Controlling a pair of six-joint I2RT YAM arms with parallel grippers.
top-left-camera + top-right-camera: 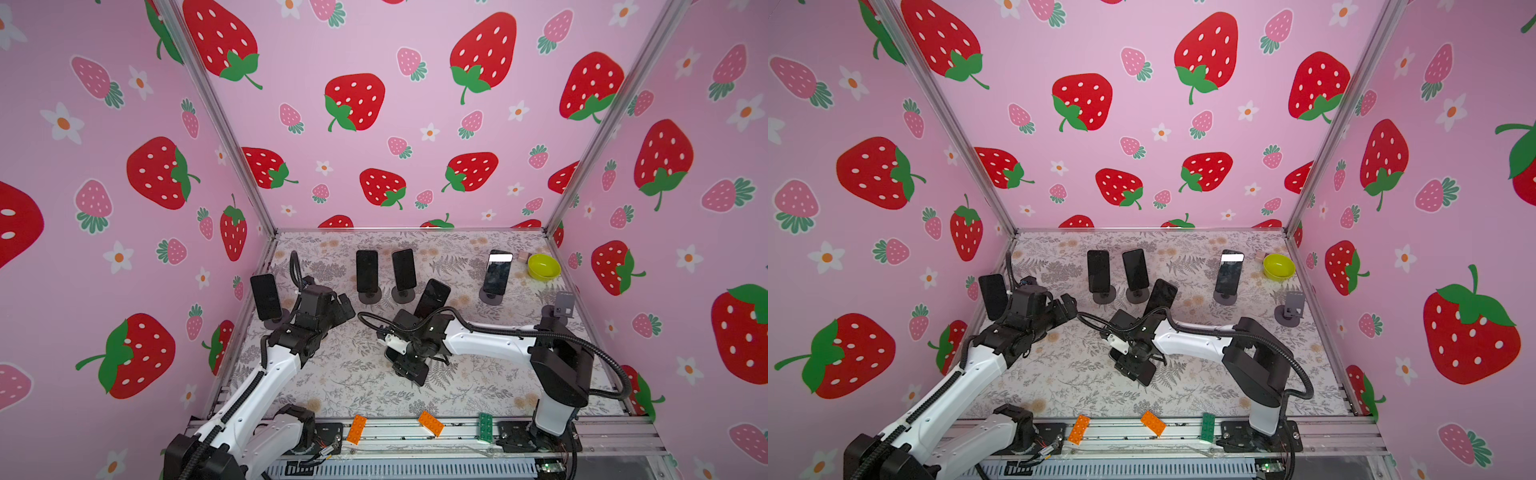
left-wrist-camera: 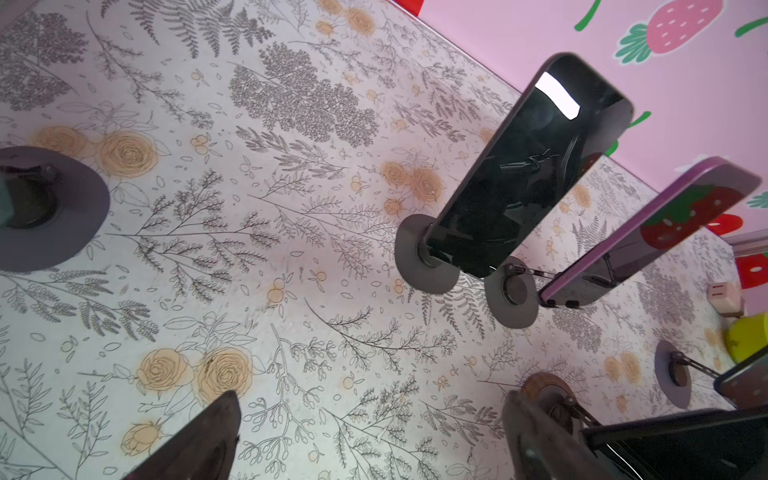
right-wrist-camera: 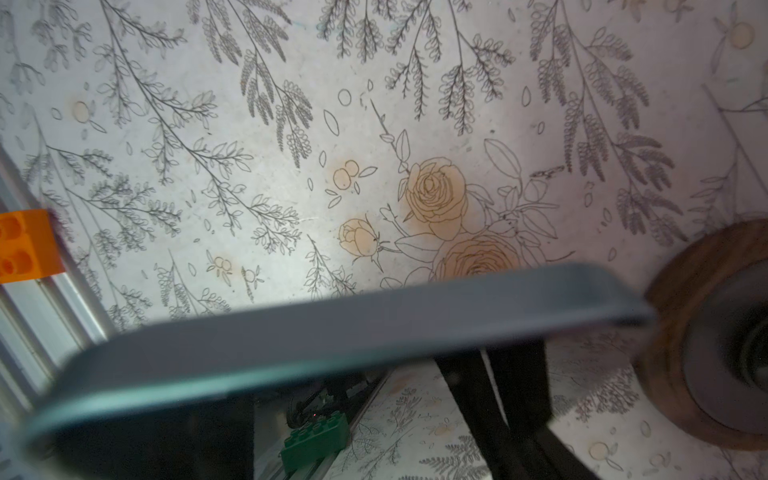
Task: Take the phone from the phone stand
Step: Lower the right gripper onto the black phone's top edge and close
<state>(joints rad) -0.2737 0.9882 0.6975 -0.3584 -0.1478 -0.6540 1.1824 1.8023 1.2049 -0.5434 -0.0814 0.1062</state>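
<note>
My right gripper (image 1: 409, 368) is shut on a dark phone (image 1: 420, 376) and holds it low over the middle of the floral table, also in the other top view (image 1: 1146, 376). In the right wrist view the phone (image 3: 332, 332) lies crosswise, its teal edge showing. An empty grey phone stand (image 1: 562, 307) stands at the right edge. My left gripper (image 1: 345, 309) hangs open and empty at the left, near a phone on its stand (image 1: 266, 297). In the left wrist view its fingers (image 2: 203, 440) are spread wide with bare table between them.
Several more phones lean on stands: two at the back (image 1: 367, 272), one tilted behind my right wrist (image 1: 432, 298) on a wooden base (image 3: 706, 332), one with light glaring off its dark screen (image 1: 497, 272). A yellow-green bowl (image 1: 543, 267) sits back right. Orange (image 1: 356, 428) and green (image 1: 484, 426) bricks lie on the front rail.
</note>
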